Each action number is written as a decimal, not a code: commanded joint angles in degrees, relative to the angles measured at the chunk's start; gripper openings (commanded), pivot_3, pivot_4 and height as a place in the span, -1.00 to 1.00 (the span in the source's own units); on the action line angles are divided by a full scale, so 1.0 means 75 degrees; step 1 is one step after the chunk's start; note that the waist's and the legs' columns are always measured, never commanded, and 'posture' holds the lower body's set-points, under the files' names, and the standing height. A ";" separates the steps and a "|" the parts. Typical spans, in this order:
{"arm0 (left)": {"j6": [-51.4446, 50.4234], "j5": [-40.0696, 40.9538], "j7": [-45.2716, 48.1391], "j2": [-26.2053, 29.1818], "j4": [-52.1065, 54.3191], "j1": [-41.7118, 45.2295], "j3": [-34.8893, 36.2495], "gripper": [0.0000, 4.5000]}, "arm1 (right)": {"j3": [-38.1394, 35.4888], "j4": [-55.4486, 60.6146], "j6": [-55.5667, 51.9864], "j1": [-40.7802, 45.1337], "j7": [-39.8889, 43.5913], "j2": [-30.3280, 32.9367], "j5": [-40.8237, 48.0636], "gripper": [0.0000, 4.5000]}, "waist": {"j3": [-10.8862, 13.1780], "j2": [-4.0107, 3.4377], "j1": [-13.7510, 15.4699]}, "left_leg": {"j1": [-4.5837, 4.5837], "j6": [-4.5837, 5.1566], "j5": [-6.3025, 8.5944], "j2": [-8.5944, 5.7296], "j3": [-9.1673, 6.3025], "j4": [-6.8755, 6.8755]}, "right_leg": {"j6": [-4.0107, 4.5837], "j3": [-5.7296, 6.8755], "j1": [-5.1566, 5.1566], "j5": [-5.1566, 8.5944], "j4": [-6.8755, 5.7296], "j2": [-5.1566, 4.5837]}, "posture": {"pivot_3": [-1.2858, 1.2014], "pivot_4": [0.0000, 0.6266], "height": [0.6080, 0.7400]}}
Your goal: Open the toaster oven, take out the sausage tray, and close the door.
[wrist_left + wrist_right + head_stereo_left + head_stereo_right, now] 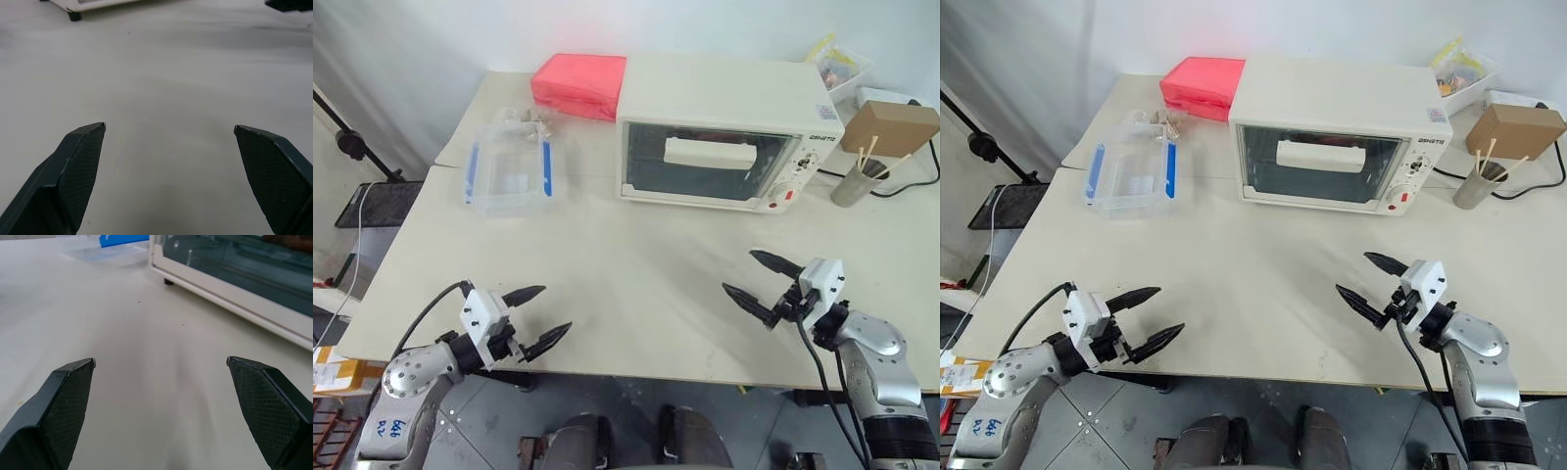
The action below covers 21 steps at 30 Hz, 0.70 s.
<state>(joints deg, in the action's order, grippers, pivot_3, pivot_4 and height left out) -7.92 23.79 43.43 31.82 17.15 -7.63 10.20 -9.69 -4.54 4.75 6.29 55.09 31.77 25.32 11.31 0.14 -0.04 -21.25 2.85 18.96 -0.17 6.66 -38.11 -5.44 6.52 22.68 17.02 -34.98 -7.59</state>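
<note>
Both grippers, left gripper and right gripper, gape wide and empty; the door looks rigid, best hooked by its white bar handle

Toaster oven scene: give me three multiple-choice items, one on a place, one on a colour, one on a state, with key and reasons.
1. What lies directly to the left of the toaster oven at the back of the table?
A. a flat pink-red box
B. a cup of sticks
C. a cardboard box

2. What colour are the clips on the clear plastic box?
A. green
B. blue
C. yellow

3. How is the door now?
A. dropped fully open
B. half open
C. shut

Key: 1 A, the pink-red box butts against the oven's left side; 2 B, blue strips run along both long sides; 3 C, the glass panel sits flush in its frame, while the left gripper and right gripper hang open near the table's front edge.
</note>
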 commanded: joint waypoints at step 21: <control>-0.1398 0.1945 0.0149 -0.0721 -0.0120 0.2030 0.0078 0.99 | -0.0392 -0.0502 -0.1318 0.3291 -0.0802 -0.0431 0.0803 1.00 | 0.0001 -0.0001 -0.0017 | -0.0012 0.0023 -0.0011 -0.0004 0.0003 -0.0016 | -0.0005 0.0026 0.0000 -0.0003 -0.0040 0.0010 | 0.03 -0.52 1.00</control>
<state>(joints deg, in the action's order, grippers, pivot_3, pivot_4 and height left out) -19.28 38.08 44.05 26.64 15.96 7.38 10.54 -11.56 -9.22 -7.60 29.58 48.94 28.58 31.36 11.32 0.13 -0.16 -21.34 3.02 18.84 -0.19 6.69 -38.25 -5.48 6.71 22.67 17.00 -35.29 -7.52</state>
